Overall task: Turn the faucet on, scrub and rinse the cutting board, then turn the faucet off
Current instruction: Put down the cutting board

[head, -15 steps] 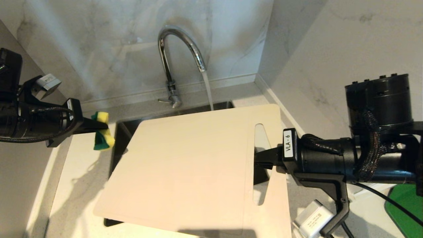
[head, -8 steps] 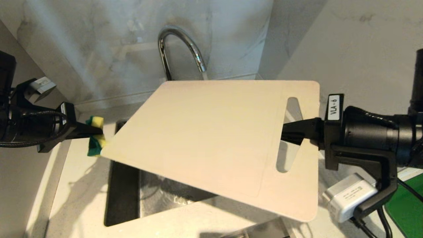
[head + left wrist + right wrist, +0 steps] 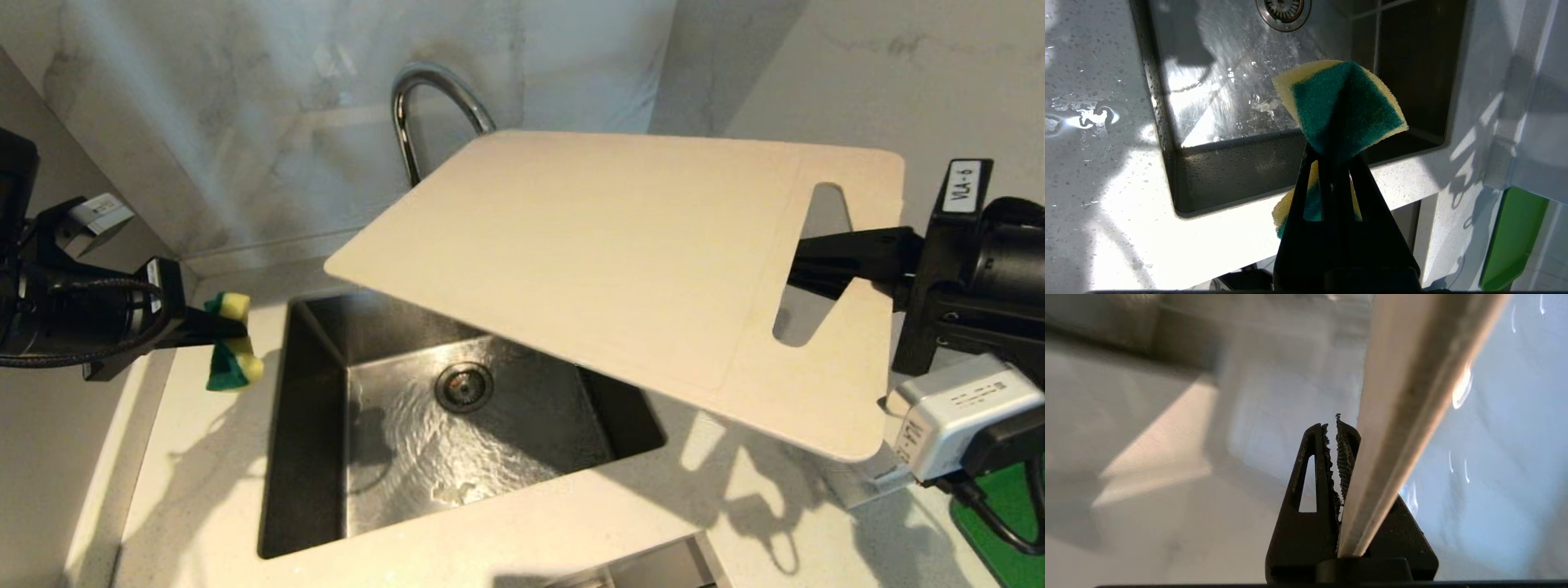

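**Board held high over the sink, sponge waiting to its left**

The pale speckled surface (image 3: 188,457) wraps around a steel sink (image 3: 302,457) whose wet floor ripples around the drain (image 3: 464,386). Above it hangs the cutting board (image 3: 604,269), clear of the basin and tilted, its long axis running left to right across the head view, the oblong handle cutout (image 3: 808,269) at the right end. The board hides most of the faucet (image 3: 408,106); only the top of the chrome arch shows behind its far edge, and no stream can be seen from here.

The right hand (image 3: 804,261) is clamped on the strip at the cutout, fingers nearly together with the board's thin edge between them, as the right wrist view shows. The left hand (image 3: 233,331) hovers over the surface at the sink's left rim, pinched tight on a folded green-and-yellow sponge (image 3: 229,351).

The board's free left corner is the part nearest the sponge, lying to its right and higher. Scrubbing, by my reading, depends on closing that gap: sponge up and rightward, or board lowered toward it
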